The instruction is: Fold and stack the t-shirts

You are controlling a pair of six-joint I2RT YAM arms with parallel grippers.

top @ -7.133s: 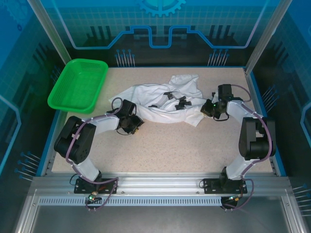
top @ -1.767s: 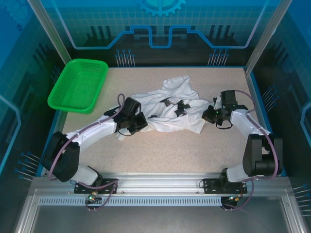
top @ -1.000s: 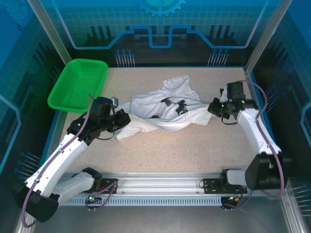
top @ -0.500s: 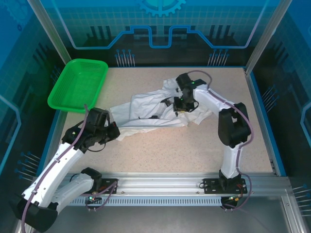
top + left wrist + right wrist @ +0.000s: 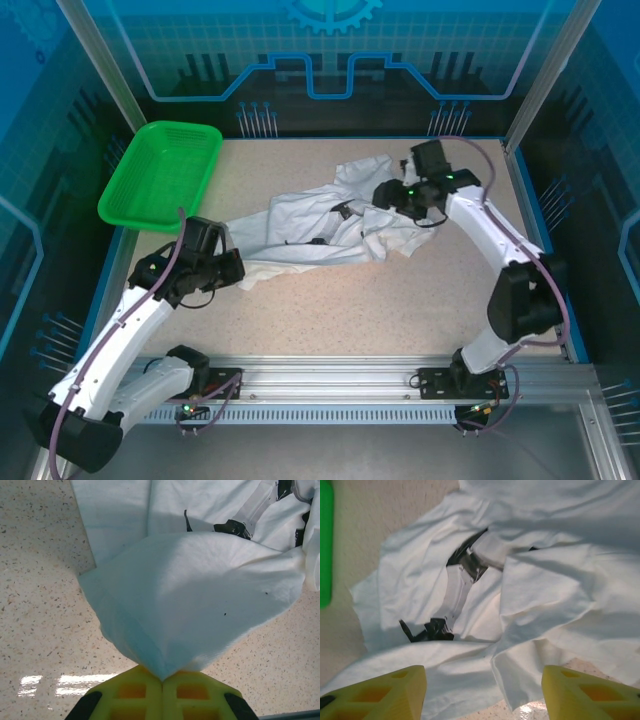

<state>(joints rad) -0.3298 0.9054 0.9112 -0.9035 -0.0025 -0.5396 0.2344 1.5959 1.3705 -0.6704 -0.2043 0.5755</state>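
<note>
One crumpled white t-shirt [image 5: 300, 215] (perhaps two), black print [image 5: 232, 528], left claw [image 5: 161, 680] pinching corner

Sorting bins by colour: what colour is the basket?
Green; the basket shows best from the top external camera.

No text, brand or number can be read. The black print [image 5: 436, 628] on the white t-shirts [image 5: 300, 215] is crumpled and illegible; the gear emblem [image 5: 331, 12] on the back wall carries no lettering.
</note>
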